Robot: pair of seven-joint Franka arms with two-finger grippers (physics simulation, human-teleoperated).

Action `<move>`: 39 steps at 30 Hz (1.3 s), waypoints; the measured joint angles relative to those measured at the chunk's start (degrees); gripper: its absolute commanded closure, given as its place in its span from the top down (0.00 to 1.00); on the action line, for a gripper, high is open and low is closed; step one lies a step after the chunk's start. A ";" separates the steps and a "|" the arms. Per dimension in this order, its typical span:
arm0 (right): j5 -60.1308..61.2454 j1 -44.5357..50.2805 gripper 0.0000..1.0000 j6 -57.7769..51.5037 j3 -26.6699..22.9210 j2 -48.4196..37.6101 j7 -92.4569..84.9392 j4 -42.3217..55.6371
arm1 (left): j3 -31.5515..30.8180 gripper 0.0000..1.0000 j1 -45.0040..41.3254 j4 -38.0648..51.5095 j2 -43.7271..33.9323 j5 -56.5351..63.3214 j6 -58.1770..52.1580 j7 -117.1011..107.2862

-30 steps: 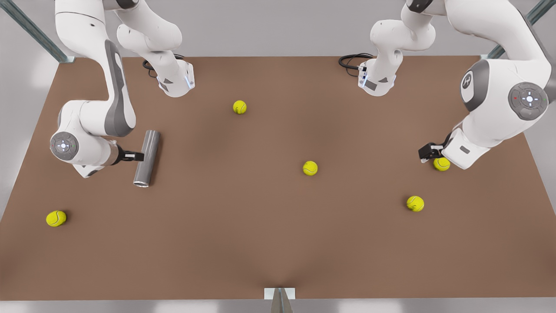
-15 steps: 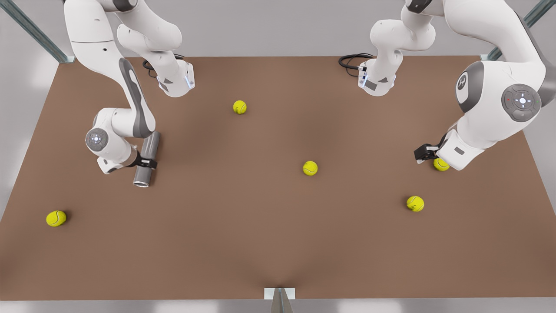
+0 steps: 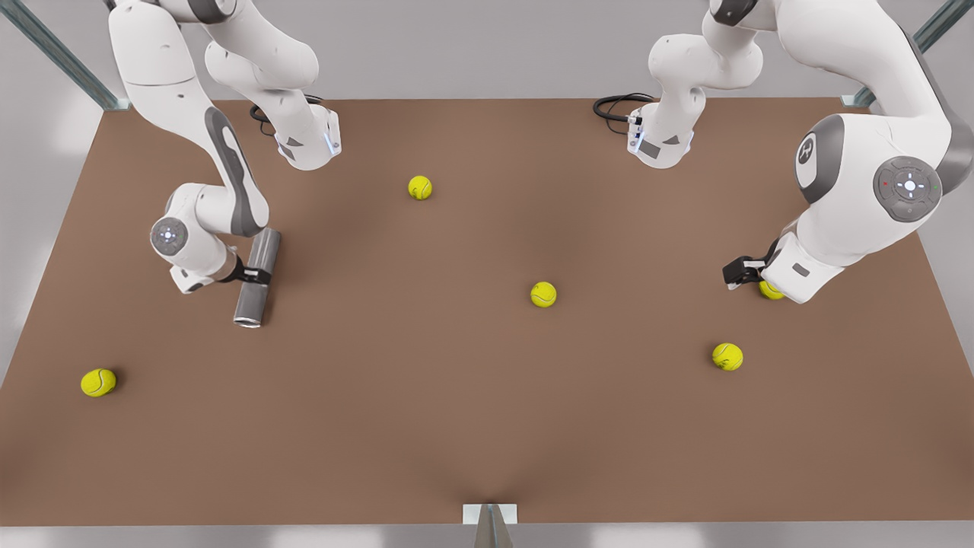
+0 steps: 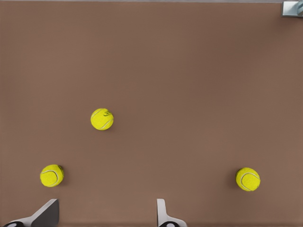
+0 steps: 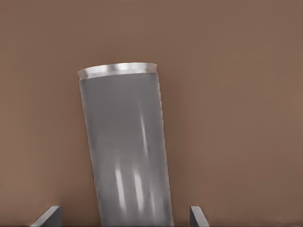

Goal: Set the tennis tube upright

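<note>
Right claw [image 3: 257, 274]: positioned over the mid-length of the plain grey metallic cylinder with a lighter rim, the tennis tube [image 3: 249, 303]. The tube is seen lying flat on the brown desk [image 3: 426, 396], not upright, on the front view's left. Its hollow dark end is turned toward the near desk edge.

In the right wrist view the right claw [image 5: 122, 216] is set wide. One fingertip [image 5: 48, 215] is seen on each side of the tennis tube [image 5: 125, 142], and desk is visible between each tip and the tube wall. No contact can be made out. The lighter rim is at the end of the tube farthest from the claw.

Left claw [image 3: 736, 271]: held high over the desk on the front view's right, and likewise spread wide [image 4: 104, 215]. A yellow-green tennis ball [image 3: 768, 291] shows just beside it, partly hidden under the wrist. Three further yellow-green balls are noted ahead of this claw, well apart from it: nearest ball [image 4: 51, 175], middle ball [image 4: 102, 118], far-side ball [image 4: 248, 178].
</note>
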 measured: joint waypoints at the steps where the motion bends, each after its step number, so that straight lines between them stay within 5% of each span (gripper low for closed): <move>1: -0.01 0.04 1.00 0.49 0.00 0.34 -0.32 -0.33 | -0.01 1.00 -0.02 0.00 0.01 0.00 0.00 -0.02; 23: -0.07 0.02 1.00 4.06 0.00 8.17 -4.24 -0.21 | 0.06 1.00 0.03 0.08 0.60 0.09 0.16 -0.37; 30: 0.01 -0.23 0.71 3.59 0.01 8.29 -5.08 0.28 | 0.06 1.00 0.03 0.09 0.56 0.12 0.16 -0.46; 39: 0.23 -0.08 0.71 -0.91 0.30 6.75 -6.70 4.57 | 0.30 1.00 0.04 0.17 0.35 -0.27 0.10 -0.83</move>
